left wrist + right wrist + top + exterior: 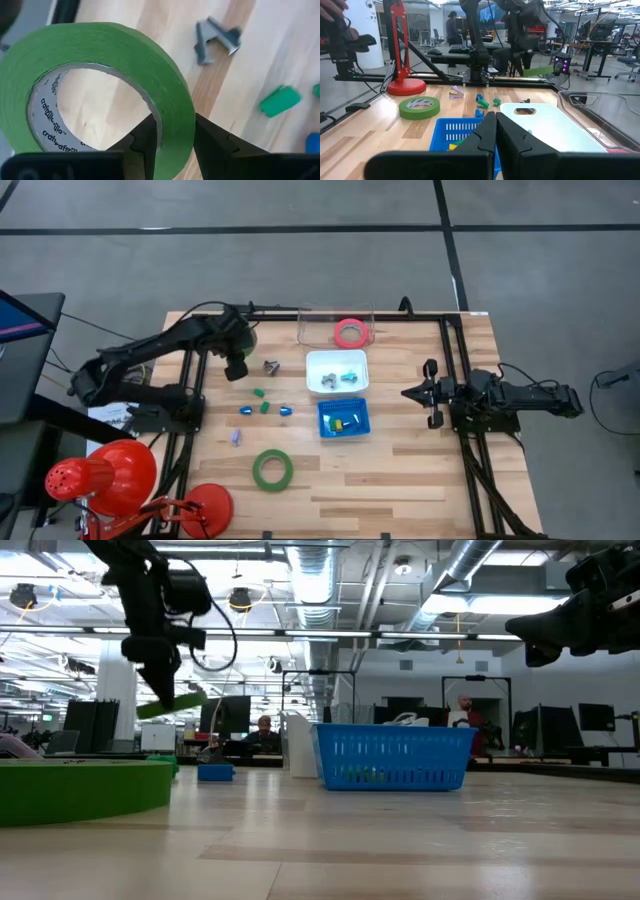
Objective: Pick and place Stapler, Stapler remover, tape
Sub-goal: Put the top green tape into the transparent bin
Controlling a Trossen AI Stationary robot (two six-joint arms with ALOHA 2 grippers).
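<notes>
While the left gripper [172, 142] hung raised above the table, its two dark fingers [212, 145] were clamped on the wall of a green tape roll [100, 75], one finger inside the ring and one outside; in the low view the roll [172, 704] showed as a tilted green band under the gripper [160, 675], clear of the wood. Just beyond that gripper [236, 367], toward the table's middle, lay a grey staple remover [271, 366], with small green pieces [261, 394] near it and blue pieces [246, 410] a little farther on. Well apart from it, toward the front edge, a second green tape roll [272, 469] lay flat on the table [400, 470]. Farther right stood a white tray [337, 371], a blue basket [343, 418] just in front of it, and a clear bin [335, 327] behind it holding a pink-red tape ring [350, 333]. At the right side the right gripper [410, 393] hovered with its fingers [485, 135] pressed together on nothing, pointing toward the blue basket and white tray, which lay just ahead of it.
</notes>
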